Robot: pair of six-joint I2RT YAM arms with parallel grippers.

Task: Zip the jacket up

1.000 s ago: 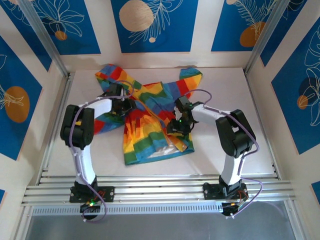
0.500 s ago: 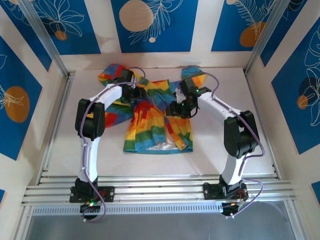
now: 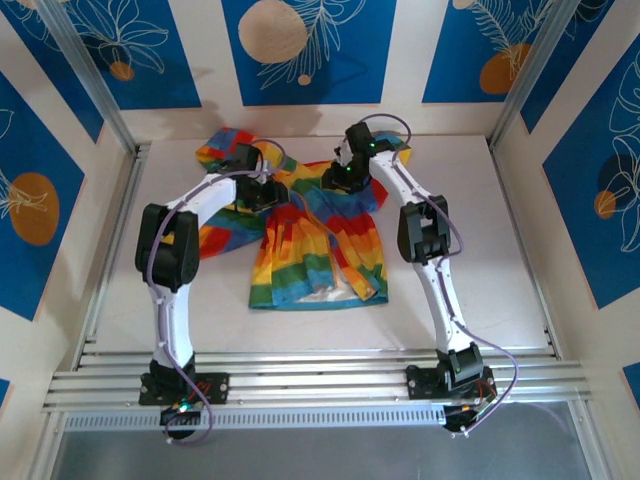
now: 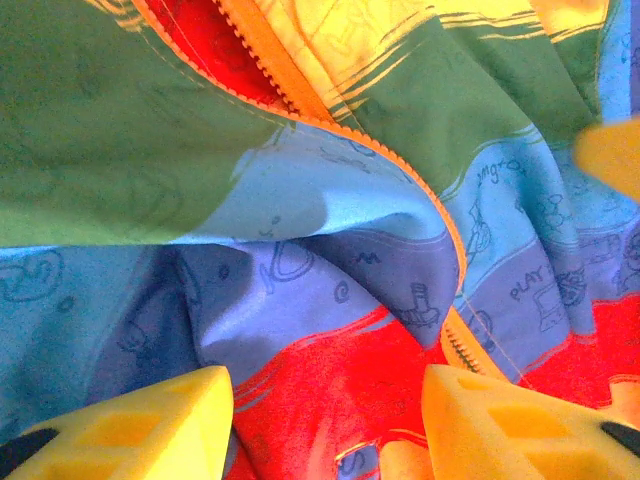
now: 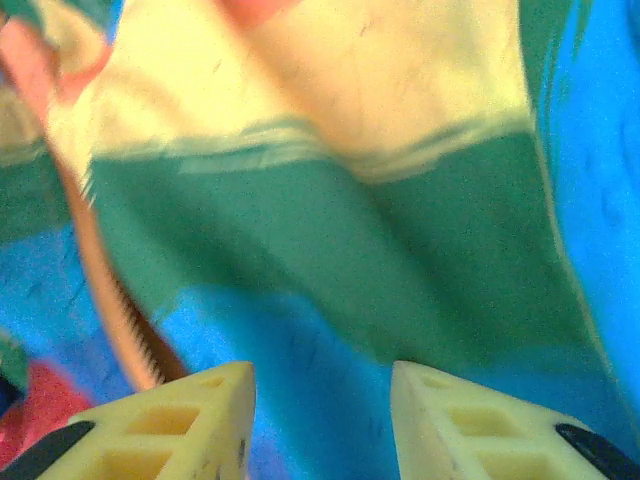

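Observation:
The rainbow-striped jacket (image 3: 320, 250) lies spread on the white table (image 3: 480, 260), hem toward the arm bases, with pale lining showing at the hem. My left gripper (image 3: 268, 192) hovers just above the upper left chest. In the left wrist view it (image 4: 325, 430) is open, with red and blue cloth between its yellow fingers (image 4: 130, 430) and the orange zipper (image 4: 440, 212) curving just ahead. My right gripper (image 3: 333, 180) is at the upper right chest, open (image 5: 320, 420) over blue and green cloth, with the orange zipper teeth (image 5: 115, 300) to its left.
The hood (image 3: 225, 148) bunches at the back left and a sleeve (image 3: 385, 152) reaches the back wall. Blue patterned walls close in three sides. Aluminium rails (image 3: 320, 380) run along the near edge. Bare table lies right of the jacket.
My right gripper has moved away from the bases to the jacket's upper chest near the back wall. The jacket's body now lies straighter, with its front panels closer together.

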